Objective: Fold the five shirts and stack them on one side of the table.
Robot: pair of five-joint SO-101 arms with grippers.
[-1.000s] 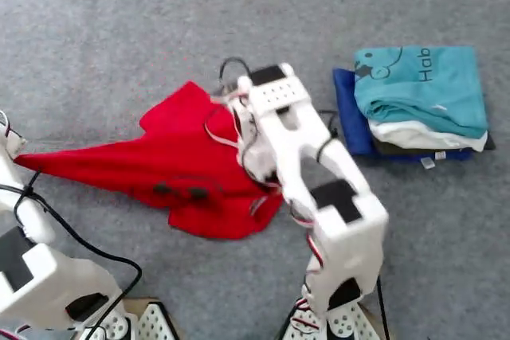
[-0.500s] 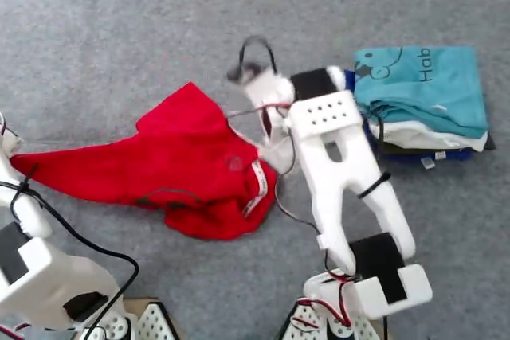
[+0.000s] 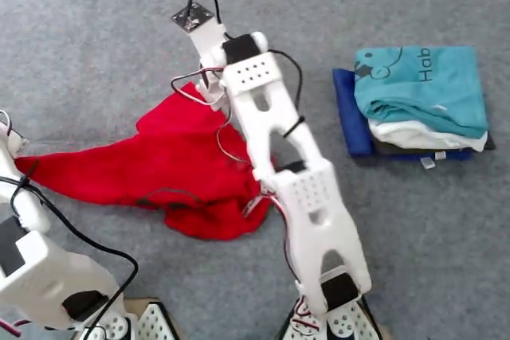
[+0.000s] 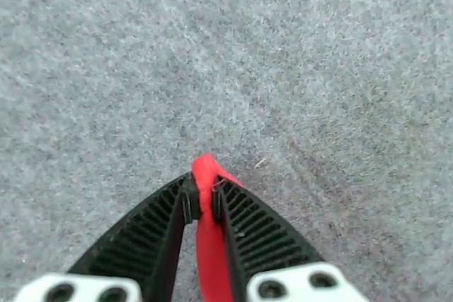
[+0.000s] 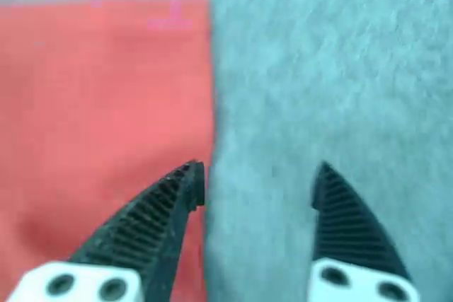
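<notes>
A red shirt (image 3: 167,169) lies crumpled and stretched out on the grey table (image 3: 96,45), left of centre. Its left tip (image 4: 207,175) is pinched in my left gripper (image 4: 205,192), which stands at the table's left edge (image 3: 11,149). The right arm (image 3: 259,109) reaches across the shirt to its far corner. There my right gripper (image 5: 258,178) hangs open: one finger (image 5: 177,189) is over the shirt's straight edge (image 5: 106,104) and the other over bare table. Nothing is between its fingers.
A stack of folded shirts (image 3: 418,97) lies at the right: teal on top, then white and dark ones, then blue at the bottom. Bare grey table stretches along the far side and between the red shirt and the stack.
The right arm swung from the shirt's right side toward the stack, then back left and out to the shirt's far corner. The left gripper kept its hold; the shirt's right part shifted a little.
</notes>
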